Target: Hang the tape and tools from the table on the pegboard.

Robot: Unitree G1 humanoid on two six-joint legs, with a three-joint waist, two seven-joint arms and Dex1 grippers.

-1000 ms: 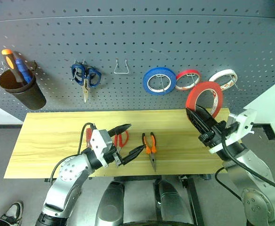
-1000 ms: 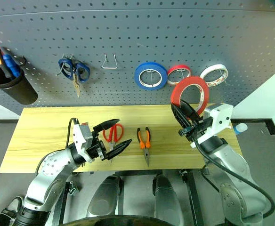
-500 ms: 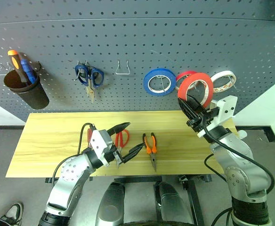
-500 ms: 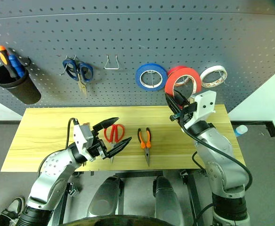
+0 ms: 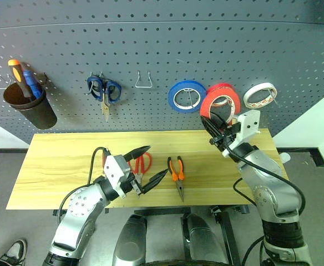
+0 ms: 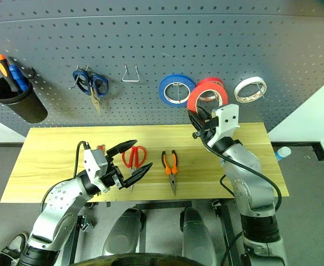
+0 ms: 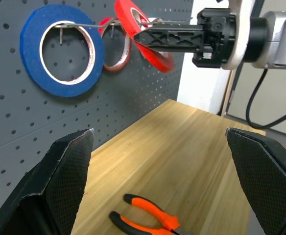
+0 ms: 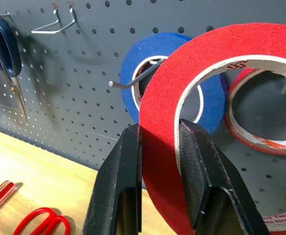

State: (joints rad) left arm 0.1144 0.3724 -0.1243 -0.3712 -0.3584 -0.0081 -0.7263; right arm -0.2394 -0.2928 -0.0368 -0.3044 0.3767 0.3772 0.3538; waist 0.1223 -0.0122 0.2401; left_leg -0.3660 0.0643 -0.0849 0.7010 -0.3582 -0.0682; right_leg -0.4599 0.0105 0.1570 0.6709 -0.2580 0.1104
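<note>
While raised at the pegboard (image 5: 167, 50) — right tool (image 8: 160, 142) clamps the tape (image 8: 202, 83) | left tool (image 5: 148, 164) wide open — empty

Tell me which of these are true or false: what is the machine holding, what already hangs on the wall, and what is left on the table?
1. The right gripper has its jaws closed on the red tape. True.
2. The left gripper is carrying the pliers. False: its jaws are open and empty; the pliers lie on the table.
3. The blue roll already hangs on the pegboard. True.
4. The red-handled scissors hang on a hook. False: they lie on the table; the blue-handled scissors are the ones hanging.
5. A dark cup on the pegboard holds screwdrivers. True.
</note>
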